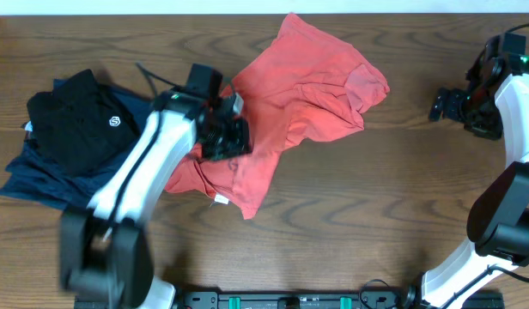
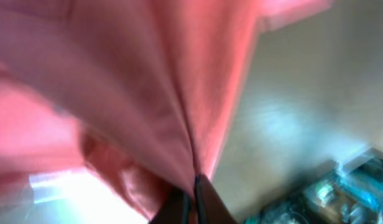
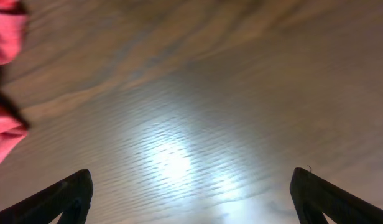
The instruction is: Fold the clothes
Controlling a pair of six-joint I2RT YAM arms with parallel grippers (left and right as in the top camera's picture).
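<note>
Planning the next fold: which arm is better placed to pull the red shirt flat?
Left. The left claw is pinched on the red shirt; the right claw is open over the table, apart from the cloth.

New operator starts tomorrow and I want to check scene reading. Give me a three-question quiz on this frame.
1. True or false: the right gripper is shut on the coral-red T-shirt.
2. The black garment lies on: A the navy garment; B the T-shirt; C neither.
3. Which gripper pinches the T-shirt fabric?

Key: 1 false, its fingers are wide apart, off the shirt. 2 A. 3 the left gripper.
</note>
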